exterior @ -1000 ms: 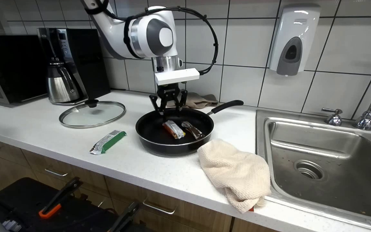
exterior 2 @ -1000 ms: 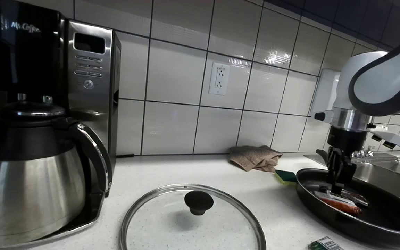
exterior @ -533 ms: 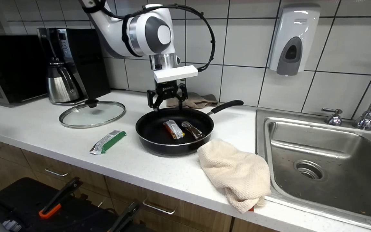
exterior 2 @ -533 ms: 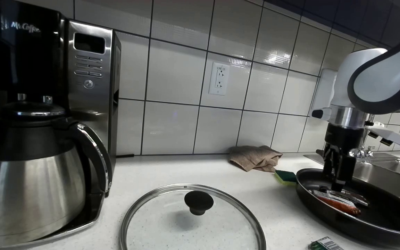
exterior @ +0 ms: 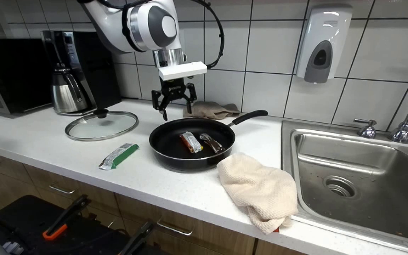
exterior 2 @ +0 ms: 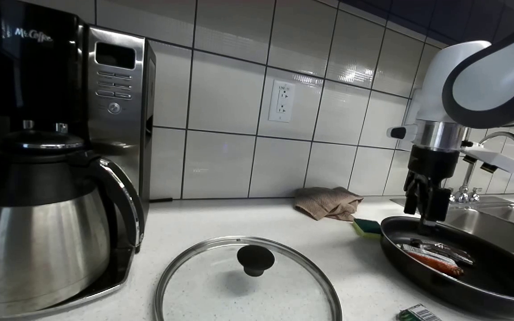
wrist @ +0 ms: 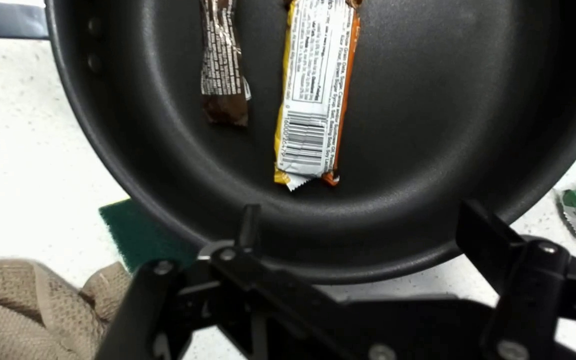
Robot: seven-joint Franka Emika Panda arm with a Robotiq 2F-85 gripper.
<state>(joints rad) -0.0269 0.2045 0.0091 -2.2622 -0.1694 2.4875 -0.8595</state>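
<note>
White tiles point(exterior: 267, 46) run behind a pale counter point(exterior: 168, 180), with a steel sink point(exterior: 374, 198) let into one end. From where I stand, the gripper point(exterior: 177, 114) hangs above a black frying pan point(exterior: 186, 164), over its rim on the wall side, its fingers point(wrist: 488, 240) spread wide with nothing between them. Inside the pan, side by side and slightly apart, lie a snack bar point(exterior: 191, 142) with orange and yellow edges and a thinner brown packet point(exterior: 212, 143) nearer the handle point(exterior: 249, 117). Outside, toward the counter's front edge and away from the sink, rests a green bar point(exterior: 119, 156), a glass lid point(exterior: 101, 127) farther back. Near the back edge are a brown cloth point(exterior: 214, 110) and a sponge point(exterior 2: 366, 228); a cream towel point(exterior: 259, 193) slumps by the front edge beside the sink. I'd judge the snack bar light and fairly stiff, its wrapper slick, the inside apt to crumble if squeezed hard; it looks best held by the long sides at the middle, clear of the flimsy ends. The brown packet seems limper; the pan, surely heavier, offers its handle.
</note>
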